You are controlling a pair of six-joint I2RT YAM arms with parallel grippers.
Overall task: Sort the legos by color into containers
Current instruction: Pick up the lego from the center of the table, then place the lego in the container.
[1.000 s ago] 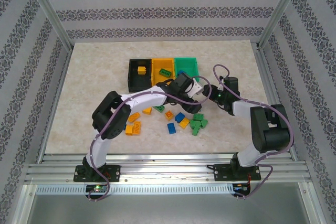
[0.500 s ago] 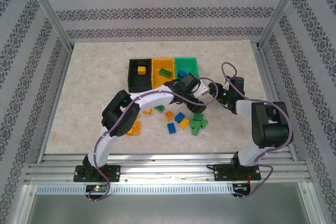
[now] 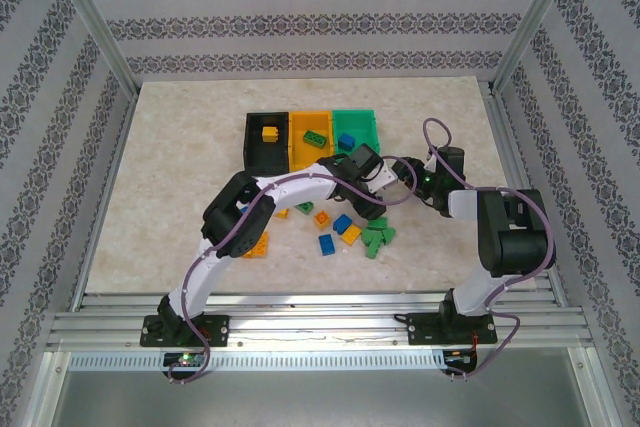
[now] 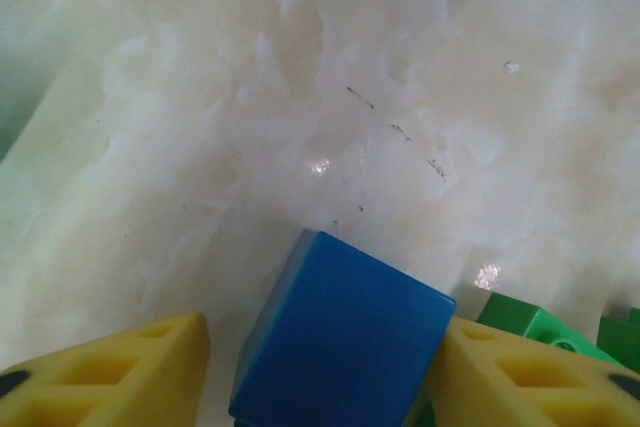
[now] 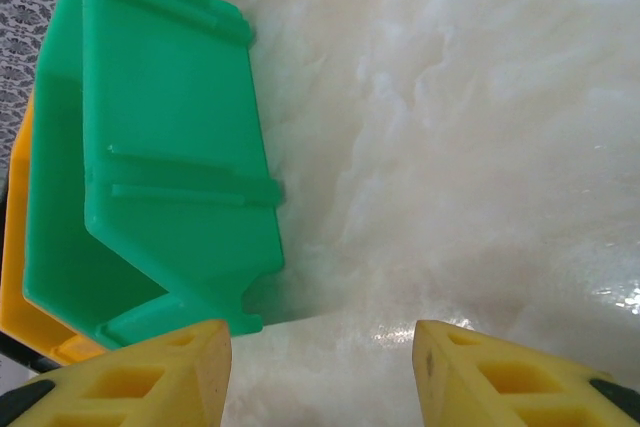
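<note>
In the left wrist view a blue lego [image 4: 345,332] lies on the table between the yellow fingers of my open left gripper [image 4: 322,347]. The right finger [image 4: 500,372] touches it and the left finger [image 4: 130,367] stands a little apart. From above, the left gripper [image 3: 367,199] is low over the loose legos. Blue [image 3: 326,243], orange [image 3: 253,244] and green legos [image 3: 378,237] lie scattered in front of the black bin [image 3: 262,155], orange bin [image 3: 300,152] and green bin [image 3: 366,130]. My right gripper [image 3: 398,175] is open and empty, just right of the green bin [image 5: 170,147].
A yellow lego [image 3: 269,133] sits in the black bin, a green one [image 3: 315,137] in the orange bin, a blue one [image 3: 347,140] in the green bin. A green lego [image 4: 530,327] lies right beside the left gripper's right finger. The two grippers are close together.
My left gripper has moved down onto the pile, around the blue lego. The right gripper has shifted slightly to the right.
</note>
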